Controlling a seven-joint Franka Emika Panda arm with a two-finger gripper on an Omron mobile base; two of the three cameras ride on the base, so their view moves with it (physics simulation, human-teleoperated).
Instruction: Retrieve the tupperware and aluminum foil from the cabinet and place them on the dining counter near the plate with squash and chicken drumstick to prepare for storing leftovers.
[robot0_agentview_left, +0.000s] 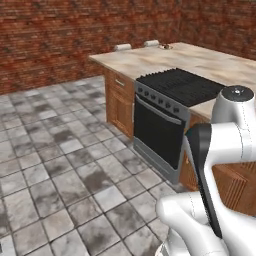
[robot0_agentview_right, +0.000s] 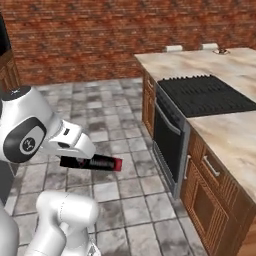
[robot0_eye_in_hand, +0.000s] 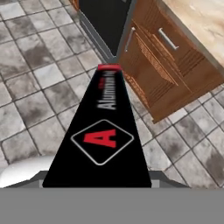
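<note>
The aluminum foil (robot0_agentview_right: 92, 162) is carried by the gripper (robot0_agentview_right: 75, 150) out over the open tiled floor (robot0_agentview_left: 55, 150), well clear of any counter; in the right base view the long black box sticks out level from under the white hand, its red end pointing toward the dining counter (robot0_agentview_right: 230, 130). The hand view looks straight down the box's length: the black face with its red marking and white lettering runs away from the camera to the red end, which sits in line with the seam between the oven front (robot0_eye_in_hand: 107, 22) and the wooden base cabinet (robot0_eye_in_hand: 166, 61). The finger tips show on either side of the box, at the bottom of the hand view; they appear closed against the sides of the box, which hangs with nothing beneath it. The dining counter's near edge runs diagonally across the right side of both base views, its beige marbled top overhanging the wood base. The black cooktop (robot0_agentview_right: 205, 95) lies flush in that top, with bare stone beside and beyond it. Between the foil's red end and the oven door lies a stretch of bare floor. To the arm's left the floor runs unobstructed back to the brick wall (robot0_agentview_left: 60, 35).
</note>
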